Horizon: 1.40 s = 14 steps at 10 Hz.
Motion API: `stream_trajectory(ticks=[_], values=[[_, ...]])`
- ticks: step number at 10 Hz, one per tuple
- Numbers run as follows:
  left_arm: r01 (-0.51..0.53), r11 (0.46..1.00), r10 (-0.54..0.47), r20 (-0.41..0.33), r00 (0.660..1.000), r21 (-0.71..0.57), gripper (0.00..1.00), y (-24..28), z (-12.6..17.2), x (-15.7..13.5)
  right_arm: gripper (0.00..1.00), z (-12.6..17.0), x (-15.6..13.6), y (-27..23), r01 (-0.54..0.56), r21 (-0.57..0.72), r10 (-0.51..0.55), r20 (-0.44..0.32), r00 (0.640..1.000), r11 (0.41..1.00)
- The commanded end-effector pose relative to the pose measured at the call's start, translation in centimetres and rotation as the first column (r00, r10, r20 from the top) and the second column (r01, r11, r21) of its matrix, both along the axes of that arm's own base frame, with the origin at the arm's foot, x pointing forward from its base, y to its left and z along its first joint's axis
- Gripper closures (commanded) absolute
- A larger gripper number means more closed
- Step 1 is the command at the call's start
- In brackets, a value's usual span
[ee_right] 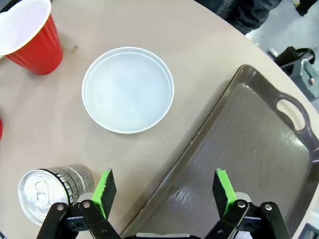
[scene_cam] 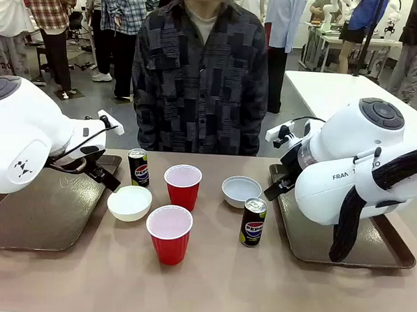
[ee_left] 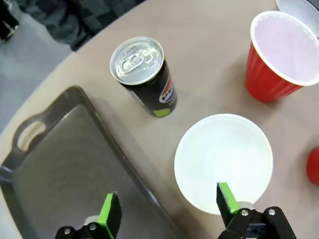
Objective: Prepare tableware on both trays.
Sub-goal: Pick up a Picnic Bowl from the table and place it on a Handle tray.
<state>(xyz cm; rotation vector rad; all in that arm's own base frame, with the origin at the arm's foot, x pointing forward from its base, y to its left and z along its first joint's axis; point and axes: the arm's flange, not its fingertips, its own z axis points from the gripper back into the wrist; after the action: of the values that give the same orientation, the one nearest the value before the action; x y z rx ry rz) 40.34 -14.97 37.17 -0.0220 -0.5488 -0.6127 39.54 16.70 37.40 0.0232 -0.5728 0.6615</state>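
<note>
Tableware stands on the table (scene_cam: 257,291) between left tray (scene_cam: 37,217) and right tray (scene_cam: 389,242): far red cup (scene_cam: 182,186), near red cup (scene_cam: 169,233), white bowl (scene_cam: 130,202), grey-blue bowl (scene_cam: 241,191), far can (scene_cam: 138,167), near can (scene_cam: 253,222). Left pincer (ee_left: 167,199), right pincer (ee_right: 163,181): spread wide, gripping nothing.

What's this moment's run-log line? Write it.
left end effector open | right end effector open | left tray bare | right tray bare | tableware on table

The left tray (scene_cam: 37,224) and the right tray (scene_cam: 382,245) lie at the two ends of the bench (scene_cam: 257,291). Between them, the left can (scene_cam: 138,168) stands behind the left bowl (scene_cam: 129,202), the far cup (scene_cam: 182,186) behind the near cup (scene_cam: 169,233), and the right bowl (scene_cam: 241,190) behind the right can (scene_cam: 253,222).
</note>
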Motion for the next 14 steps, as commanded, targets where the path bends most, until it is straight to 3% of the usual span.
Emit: stream_trajectory(ticks=[1,13,14], values=[[0.000,1.000,0.000,0.000,1.000,0.000,0.00,0.0,0.0,0.0,0.00,0.0,0.0,0.0,0.000,0.000,0.000,0.000,1.000,1.000],[0.000,1.000,0.000,0.000,1.000,0.000,0.00,0.0,0.0,0.0,0.00,0.0,0.0,0.0,0.000,0.000,0.000,0.000,1.000,1.000],[-0.058,0.998,0.058,-0.019,0.998,-0.001,0.00,1.0,2.0,-0.8,0.00,2.1,-0.6,-0.5,0.071,-0.025,-0.070,0.018,0.997,0.997]])
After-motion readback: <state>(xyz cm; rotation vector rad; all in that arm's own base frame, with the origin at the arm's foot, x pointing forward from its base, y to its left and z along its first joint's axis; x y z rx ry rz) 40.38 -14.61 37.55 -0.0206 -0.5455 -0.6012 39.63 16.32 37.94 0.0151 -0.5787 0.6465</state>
